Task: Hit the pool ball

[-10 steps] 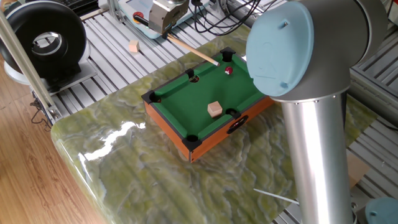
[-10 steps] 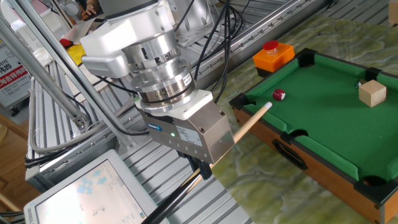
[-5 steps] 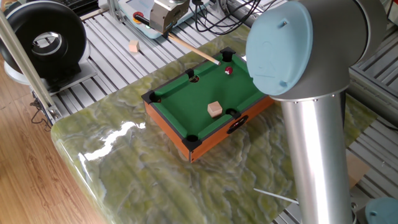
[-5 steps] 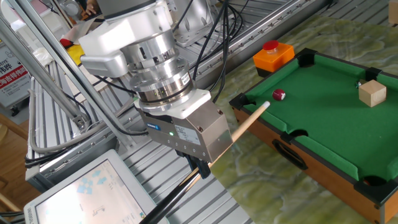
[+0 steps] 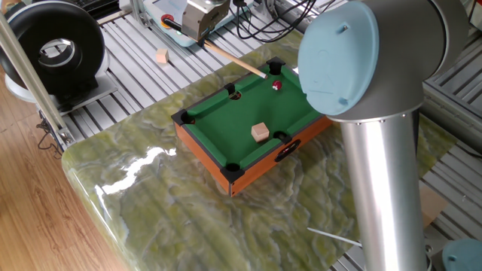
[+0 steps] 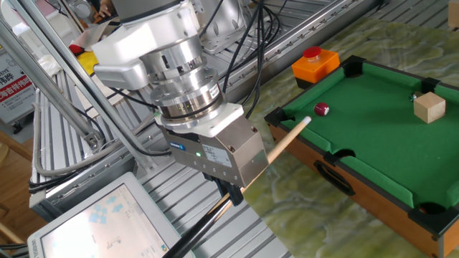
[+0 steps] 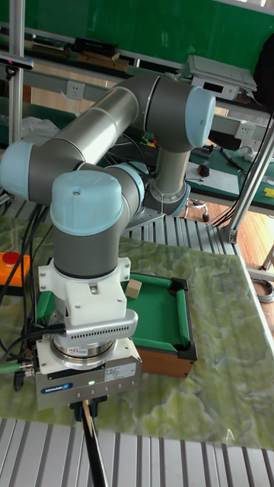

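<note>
One arm, one cue. Nearest the other fixed camera, the gripper (image 6: 231, 192) sits at about 7 o'clock from the toy pool table (image 6: 373, 154), off its edge and over the slatted metal beside the desk (image 5: 226, 226). Jaws are clenched on the cue stick (image 6: 283, 143); the dark butt runs out below them, the pale shaft passes up toward 2 o'clock.

Cue tip lies over the table's near rail, by a corner pocket. The pool ball (image 6: 321, 110) rests on the green felt just beyond the tip, at roughly 2 o'clock from it, apart from it by a small gap; no contact visible. In the one fixed view the ball (image 5: 276, 86) sits near the far rail with the tip beside it.

Further on: tan wooden cube (image 6: 429, 107) on the felt, well apart from the ball. Red button on its orange box (image 6: 315, 63) stands on the desk outside the table, at 12 o'clock from the ball.

Risks, as judged: the shaft is close over the rail, so a low stroke could catch wood and shove the table. Aim slightly off centre would glance or miss. A slack grip could let the stick slide back on impact.
</note>
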You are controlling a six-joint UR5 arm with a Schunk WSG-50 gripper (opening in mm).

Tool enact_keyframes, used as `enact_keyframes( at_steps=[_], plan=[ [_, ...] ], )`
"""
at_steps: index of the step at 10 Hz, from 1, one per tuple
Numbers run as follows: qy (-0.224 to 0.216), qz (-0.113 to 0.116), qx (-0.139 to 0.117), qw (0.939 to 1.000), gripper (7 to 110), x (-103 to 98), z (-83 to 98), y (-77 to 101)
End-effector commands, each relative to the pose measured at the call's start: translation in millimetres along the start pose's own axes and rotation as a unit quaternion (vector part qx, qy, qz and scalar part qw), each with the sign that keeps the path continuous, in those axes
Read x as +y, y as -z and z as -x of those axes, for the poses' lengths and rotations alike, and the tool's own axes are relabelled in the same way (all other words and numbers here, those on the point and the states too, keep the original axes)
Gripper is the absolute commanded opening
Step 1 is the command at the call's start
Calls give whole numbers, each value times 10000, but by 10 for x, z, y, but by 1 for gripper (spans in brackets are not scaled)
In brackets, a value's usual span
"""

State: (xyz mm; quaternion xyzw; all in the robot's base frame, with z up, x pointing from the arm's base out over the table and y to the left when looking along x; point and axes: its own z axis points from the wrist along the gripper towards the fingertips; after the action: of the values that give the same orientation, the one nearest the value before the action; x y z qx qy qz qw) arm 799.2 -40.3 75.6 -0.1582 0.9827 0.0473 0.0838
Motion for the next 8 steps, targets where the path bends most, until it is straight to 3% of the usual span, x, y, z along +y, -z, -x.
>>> enact_keyframes(
  at_steps=[1,8],
  plan=[
    [-54,50,-49,10000,7,31,-2,-9],
    [-54,52,-42,10000,7,20,-15,0]
  ],
)
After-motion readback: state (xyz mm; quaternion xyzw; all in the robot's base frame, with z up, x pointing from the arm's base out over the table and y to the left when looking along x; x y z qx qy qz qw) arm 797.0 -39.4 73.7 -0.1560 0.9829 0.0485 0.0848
